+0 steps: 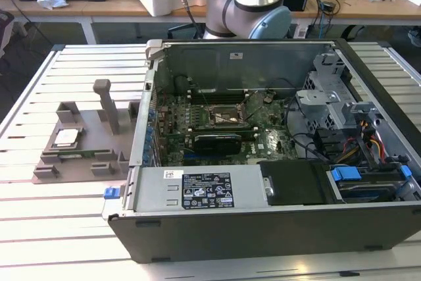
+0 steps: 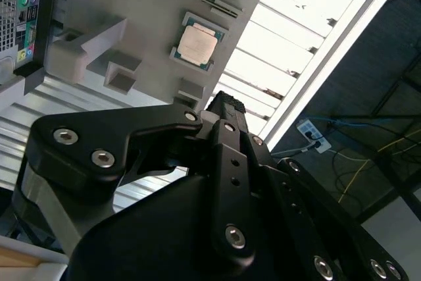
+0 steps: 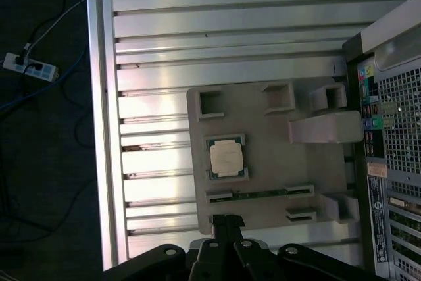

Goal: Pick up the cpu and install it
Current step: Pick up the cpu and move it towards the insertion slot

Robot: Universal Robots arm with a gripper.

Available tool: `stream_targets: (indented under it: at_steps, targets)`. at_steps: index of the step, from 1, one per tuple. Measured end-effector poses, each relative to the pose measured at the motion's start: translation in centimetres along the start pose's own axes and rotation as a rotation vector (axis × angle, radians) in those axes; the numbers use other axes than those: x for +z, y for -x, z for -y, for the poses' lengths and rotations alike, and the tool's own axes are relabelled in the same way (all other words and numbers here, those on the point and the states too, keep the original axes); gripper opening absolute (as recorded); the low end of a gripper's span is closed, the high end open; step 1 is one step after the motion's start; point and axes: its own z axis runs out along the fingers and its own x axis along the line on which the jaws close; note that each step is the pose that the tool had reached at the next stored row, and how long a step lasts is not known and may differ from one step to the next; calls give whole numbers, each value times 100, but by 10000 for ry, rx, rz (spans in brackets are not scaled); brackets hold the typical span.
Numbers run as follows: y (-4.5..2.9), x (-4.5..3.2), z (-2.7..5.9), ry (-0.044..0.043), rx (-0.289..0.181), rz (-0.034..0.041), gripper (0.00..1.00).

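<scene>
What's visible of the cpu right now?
The small square cpu with a pale silver-grey metal top and green edge lies flat, top up, in a square recess of the grey plastic fixture plate, beside the open dark computer case. Nothing grips it; not yet installed.

Open air lies between the jaws and the cpu (image 3: 228,159) ahead of them. Low blocks (image 3: 210,91) stand around its pocket on the fixture plate (image 3: 263,162). To one side of the jaws a tall post (image 3: 325,127) rises, the computer case (image 3: 395,162) wall beyond.
</scene>
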Motion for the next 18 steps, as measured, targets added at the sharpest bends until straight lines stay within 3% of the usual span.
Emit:
stream_targets:
  at_steps: [3, 4, 5, 11, 12, 13, 14, 15, 18]
  targets:
    - [0, 0, 0, 0, 0, 0, 11]
    - [0, 1, 0, 0, -1, 0, 23]
    - [0, 1, 0, 0, -1, 0, 23]
    - [0, 1, 0, 0, -1, 0, 60]
    - [0, 6, -1, -78, -1, 10, 66]
    - [4, 7, -2, -269, -6, 18, 66]
    - [11, 12, -3, -359, -9, 23, 66]
    - [30, 27, -5, -410, -13, 25, 66]
    - [60, 53, -7, -412, -11, 19, 66]
